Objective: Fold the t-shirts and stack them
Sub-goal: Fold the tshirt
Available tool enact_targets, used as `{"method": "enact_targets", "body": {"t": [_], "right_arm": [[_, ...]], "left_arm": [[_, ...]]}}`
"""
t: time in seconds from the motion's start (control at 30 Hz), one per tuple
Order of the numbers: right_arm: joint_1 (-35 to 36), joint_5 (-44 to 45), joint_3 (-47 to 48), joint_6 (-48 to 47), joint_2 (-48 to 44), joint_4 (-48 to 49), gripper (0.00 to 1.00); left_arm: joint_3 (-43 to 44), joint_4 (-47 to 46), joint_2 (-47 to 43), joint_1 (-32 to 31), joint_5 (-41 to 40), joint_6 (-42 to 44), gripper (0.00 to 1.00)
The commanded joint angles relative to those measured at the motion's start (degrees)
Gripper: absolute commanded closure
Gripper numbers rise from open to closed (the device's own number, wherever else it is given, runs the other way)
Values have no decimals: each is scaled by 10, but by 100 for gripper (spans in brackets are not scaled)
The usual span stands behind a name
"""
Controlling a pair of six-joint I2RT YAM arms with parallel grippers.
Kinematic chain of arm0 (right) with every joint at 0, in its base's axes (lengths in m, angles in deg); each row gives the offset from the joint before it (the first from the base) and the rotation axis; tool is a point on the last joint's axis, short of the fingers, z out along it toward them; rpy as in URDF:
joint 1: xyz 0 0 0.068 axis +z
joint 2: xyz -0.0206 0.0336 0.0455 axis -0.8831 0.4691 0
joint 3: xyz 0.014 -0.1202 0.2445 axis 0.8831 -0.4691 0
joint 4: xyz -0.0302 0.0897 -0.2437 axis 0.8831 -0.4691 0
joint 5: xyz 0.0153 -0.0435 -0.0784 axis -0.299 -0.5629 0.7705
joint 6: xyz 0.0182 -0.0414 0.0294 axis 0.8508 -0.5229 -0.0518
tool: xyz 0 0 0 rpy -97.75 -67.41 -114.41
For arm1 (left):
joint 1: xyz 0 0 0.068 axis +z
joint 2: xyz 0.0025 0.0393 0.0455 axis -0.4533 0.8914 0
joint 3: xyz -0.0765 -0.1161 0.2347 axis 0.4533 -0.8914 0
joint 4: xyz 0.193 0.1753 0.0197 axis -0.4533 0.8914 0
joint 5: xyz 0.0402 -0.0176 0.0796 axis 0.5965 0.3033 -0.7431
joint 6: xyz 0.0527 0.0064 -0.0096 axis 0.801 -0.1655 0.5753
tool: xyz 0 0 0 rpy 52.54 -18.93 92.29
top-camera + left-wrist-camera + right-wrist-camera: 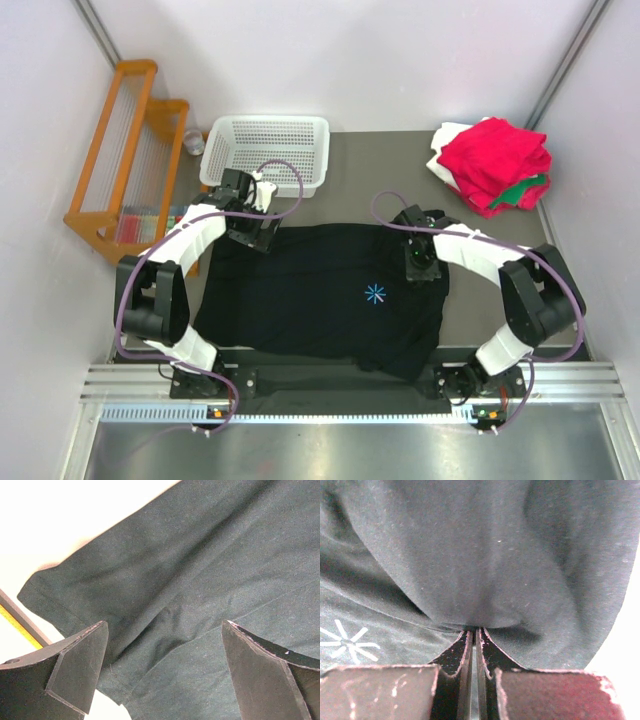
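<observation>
The black t-shirt lies spread on the table. The right gripper has its jaws closed, pinching a fold of it; the left gripper hangs wide open above its far-left corner.

top external view looks down from above the near side. each wrist view faces, at close range, the large black cloth t-shirt, which all three views share.

Bright, even overhead light with soft shadows; both wrist views overexpose the table to white, black t-shirt weave grainy.
</observation>
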Motion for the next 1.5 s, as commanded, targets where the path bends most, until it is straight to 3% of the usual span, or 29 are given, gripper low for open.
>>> {"method": "enact_targets", "body": {"t": [0.0,0.43,0.97,1.03,1.1,1.17,1.2,1.27,1.33,1.47], "right_arm": [[-9,25,46,-2,-26,-2,100],[-8,27,122,-5,-79,-67,100],[2,-138,6,-10,-110,-44,97],[4,-147,-16,-15,-109,-39,90],[6,-146,-28,-20,-105,-39,76],[5,-140,-37,-24,-97,-42,71],[5,-122,-35,-25,-96,-46,61],[5,-88,-10,-16,-102,-65,53],[5,-54,30,-6,-113,-74,38],[-1,-20,111,6,-104,-82,31]], "left_arm": [[-1,-4,-19,0,4,2,1],[0,-2,-24,0,4,1,1],[7,-2,-21,0,5,0,1],[8,0,-21,0,5,0,1],[8,0,-21,-1,5,0,1],[9,-1,-21,0,7,-1,1],[8,0,-21,0,6,-1,1],[7,-1,-22,0,6,-1,1],[6,0,-21,0,6,-1,1],[6,1,-21,0,6,0,1]]}}
